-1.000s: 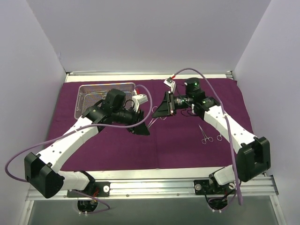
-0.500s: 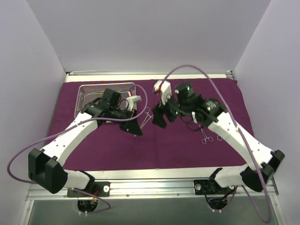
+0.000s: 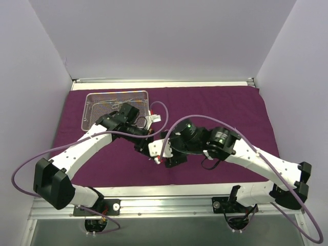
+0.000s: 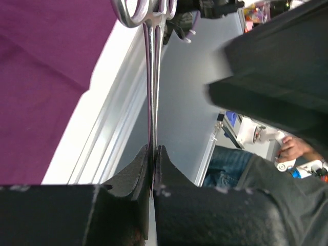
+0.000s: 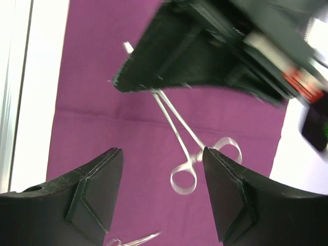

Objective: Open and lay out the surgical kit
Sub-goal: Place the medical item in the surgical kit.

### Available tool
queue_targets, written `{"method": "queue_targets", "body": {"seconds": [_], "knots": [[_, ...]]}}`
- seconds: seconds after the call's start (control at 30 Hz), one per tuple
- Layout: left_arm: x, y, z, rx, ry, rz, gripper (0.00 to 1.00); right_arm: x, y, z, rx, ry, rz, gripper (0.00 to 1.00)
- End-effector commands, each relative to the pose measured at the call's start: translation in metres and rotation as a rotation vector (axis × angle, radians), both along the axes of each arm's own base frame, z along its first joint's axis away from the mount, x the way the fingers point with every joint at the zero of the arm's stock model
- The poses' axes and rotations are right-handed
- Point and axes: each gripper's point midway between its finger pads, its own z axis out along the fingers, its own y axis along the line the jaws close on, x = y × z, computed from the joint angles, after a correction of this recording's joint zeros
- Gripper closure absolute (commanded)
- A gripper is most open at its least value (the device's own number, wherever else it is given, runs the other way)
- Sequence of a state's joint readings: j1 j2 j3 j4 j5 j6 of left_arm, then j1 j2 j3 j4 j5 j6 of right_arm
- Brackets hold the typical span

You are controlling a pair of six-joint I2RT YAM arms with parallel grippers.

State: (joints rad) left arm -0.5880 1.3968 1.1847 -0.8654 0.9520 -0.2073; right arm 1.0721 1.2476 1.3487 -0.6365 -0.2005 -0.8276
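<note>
Presently the left gripper point(image 4: 154, 154) is clamped on the tip of one instrument point(image 4: 152, 102), rings outward, evidently to present them for handover. Opposite, the right gripper point(image 5: 161, 154) stands wide astride those rings, gripping nothing. At 10 o'clock on the purple cloth point(image 3: 220, 102) sits the tray point(image 3: 117, 93).

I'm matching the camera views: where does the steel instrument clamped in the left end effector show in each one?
Top external: not distinguishable, lost around the left end effector at centre.
Left wrist: the steel instrument runs up from the shut fingers at bottom centre to rings at the top edge.
Right wrist: centre, slanting down-right from the left end effector, framed by the open right end effector.
Shared landmark: the purple cloth.
</note>
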Motion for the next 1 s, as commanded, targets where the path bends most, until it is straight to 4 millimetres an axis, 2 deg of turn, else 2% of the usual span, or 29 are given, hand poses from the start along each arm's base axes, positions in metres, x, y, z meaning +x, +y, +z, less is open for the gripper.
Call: {"method": "queue_targets", "body": {"seconds": [0.0,0.07,0.23,0.53,0.67,0.7,0.73,0.77,0.8,0.83,0.9,0.93,0.97], "knots": [[-0.018,-0.006,0.018,-0.058,-0.006,-0.062,0.98,0.000,-0.002,-0.002,-0.096,-0.075,0.113,0.37],[-0.021,-0.007,0.019,-0.056,-0.002,-0.067,0.98,0.000,0.000,-0.011,-0.137,-0.064,0.140,0.39],[-0.025,-0.009,0.019,-0.044,0.013,-0.092,0.98,0.002,0.006,-0.012,-0.129,-0.084,0.166,0.41],[-0.027,-0.013,0.028,-0.067,0.009,-0.138,0.98,0.007,0.006,-0.040,-0.202,-0.072,0.191,0.58],[-0.025,-0.015,0.032,-0.077,-0.001,-0.147,0.98,0.016,0.004,-0.048,-0.223,-0.054,0.165,0.78],[-0.025,-0.016,0.033,-0.083,-0.003,-0.147,0.98,0.019,0.002,-0.049,-0.224,-0.052,0.149,0.85],[-0.025,-0.016,0.033,-0.079,0.001,-0.145,0.96,0.021,0.002,-0.049,-0.220,-0.043,0.132,1.00],[-0.023,-0.014,0.032,-0.065,0.002,-0.135,0.86,0.021,-0.001,-0.051,-0.217,-0.015,0.101,1.00],[-0.017,-0.012,0.029,-0.040,-0.023,-0.108,0.72,0.024,-0.005,-0.050,-0.205,0.001,0.071,1.00],[-0.011,-0.012,0.030,-0.038,-0.021,-0.071,0.51,0.022,-0.010,-0.058,-0.215,0.027,0.049,1.00],[0.015,-0.004,0.029,-0.053,-0.073,0.041,0.33,0.022,-0.024,-0.062,-0.206,0.088,-0.012,1.00],[0.026,0.002,0.029,-0.049,-0.062,0.108,0.07,0.017,-0.031,-0.073,-0.205,0.142,-0.028,1.00],[0.047,0.019,0.029,-0.047,-0.075,0.210,0.06,0.018,-0.038,-0.074,-0.183,0.160,-0.060,1.00]]}}
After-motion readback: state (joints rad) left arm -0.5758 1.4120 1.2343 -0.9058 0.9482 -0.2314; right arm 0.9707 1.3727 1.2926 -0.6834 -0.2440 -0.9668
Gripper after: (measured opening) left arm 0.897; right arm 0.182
